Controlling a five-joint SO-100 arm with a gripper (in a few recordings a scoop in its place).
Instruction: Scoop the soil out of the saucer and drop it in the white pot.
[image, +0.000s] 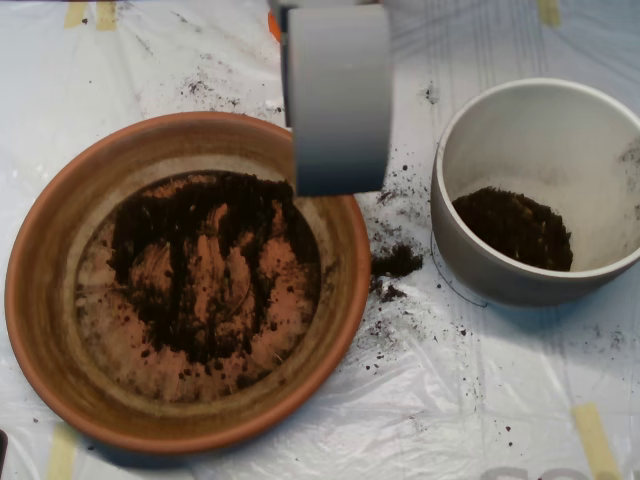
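My grey gripper (338, 100) hangs over the upper right rim of the saucer (40, 290); I cannot tell whether its jaws are apart or together. Soil (205, 265) lies smeared in streaks across the saucer's floor. Right of the saucer stands the white pot (480, 270), holding a dark heap of soil. Between them, spilled crumbs (397, 262) dot the plastic-covered tabletop (450, 400).

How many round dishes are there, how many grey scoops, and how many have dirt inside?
Terracotta saucer: 1, with soil in it
White pot: 1, with soil in it
Grey scoop: 0
Total: 2 things, both of them holding soil. A little clump of spilled soil also lies on the table cover between the two dishes.
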